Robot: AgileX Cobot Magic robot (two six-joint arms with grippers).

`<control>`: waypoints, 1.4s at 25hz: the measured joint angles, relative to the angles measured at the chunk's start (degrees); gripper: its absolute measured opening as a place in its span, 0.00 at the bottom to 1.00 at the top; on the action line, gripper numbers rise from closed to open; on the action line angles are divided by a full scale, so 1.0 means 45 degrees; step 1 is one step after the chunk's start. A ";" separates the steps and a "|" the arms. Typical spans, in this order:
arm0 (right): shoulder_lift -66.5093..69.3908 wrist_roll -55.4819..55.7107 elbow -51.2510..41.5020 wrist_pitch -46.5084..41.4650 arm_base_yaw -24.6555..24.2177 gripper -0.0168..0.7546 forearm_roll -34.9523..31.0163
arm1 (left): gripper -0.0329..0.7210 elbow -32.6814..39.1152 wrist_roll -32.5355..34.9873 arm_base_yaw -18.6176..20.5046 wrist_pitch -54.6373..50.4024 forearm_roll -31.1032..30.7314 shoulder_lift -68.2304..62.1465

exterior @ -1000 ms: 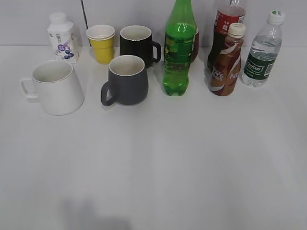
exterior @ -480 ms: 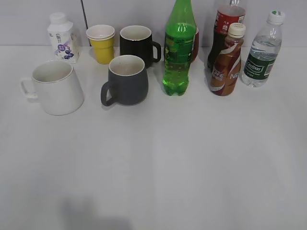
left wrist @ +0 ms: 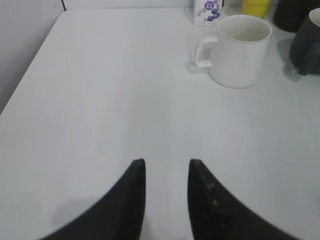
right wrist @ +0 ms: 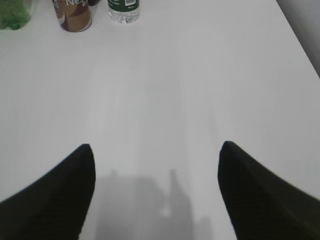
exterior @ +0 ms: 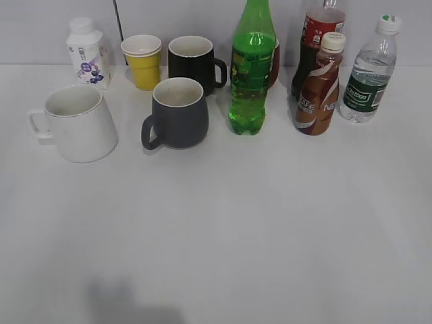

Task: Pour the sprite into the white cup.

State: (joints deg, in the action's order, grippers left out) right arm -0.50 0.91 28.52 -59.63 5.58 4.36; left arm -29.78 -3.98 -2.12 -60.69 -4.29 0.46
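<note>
The sprite (exterior: 251, 74), a tall bright-green bottle, stands upright at the back middle of the table; only its base shows in the right wrist view (right wrist: 12, 14). The white cup (exterior: 79, 123) stands upright at the left with its handle to the left, and it shows in the left wrist view (left wrist: 240, 50). My left gripper (left wrist: 166, 162) is open and empty over bare table, well short of the white cup. My right gripper (right wrist: 156, 146) is wide open and empty over bare table, far from the bottles. Neither gripper shows in the exterior view.
A grey mug (exterior: 177, 113), black mug (exterior: 194, 62), yellow cup (exterior: 143, 61) and small white bottle with purple print (exterior: 88, 52) stand near the white cup. A brown coffee bottle (exterior: 321, 86), a cola bottle (exterior: 317, 34) and a clear water bottle (exterior: 370, 73) stand right of the sprite.
</note>
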 joint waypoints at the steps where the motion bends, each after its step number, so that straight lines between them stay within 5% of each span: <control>1: 0.0000 0.0000 0.0000 0.0000 0.0000 0.76 0.0000 | 0.35 -0.0042 0.0000 0.0000 0.0070 0.0000 -0.0028; 6: 0.0000 0.0000 0.0000 0.0000 0.0000 0.76 0.0000 | 0.35 -0.0194 0.0000 0.0000 0.3482 0.0117 -0.0618; 12: 0.0000 0.0000 0.0000 0.0000 0.0000 0.76 -0.0009 | 0.35 0.1215 0.0000 0.0000 1.3486 0.0171 -0.3411; 15: 0.0000 0.0000 0.0000 0.0000 0.0000 0.76 -0.0009 | 0.35 0.1485 0.0000 0.0000 1.6394 0.0089 -0.5909; 22: 0.0000 0.0000 0.0000 0.0000 0.0000 0.76 -0.0009 | 0.36 0.1528 0.0000 0.0000 2.0674 0.0115 -1.1808; 35: 0.0000 -0.0002 0.0000 0.0000 0.0000 0.76 -0.0024 | 0.36 0.3353 0.0000 0.0000 2.5420 0.0140 -1.7275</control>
State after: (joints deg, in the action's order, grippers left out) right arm -0.50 0.91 28.52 -59.63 5.58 4.25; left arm -14.69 -3.98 -2.12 53.70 -3.66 -77.27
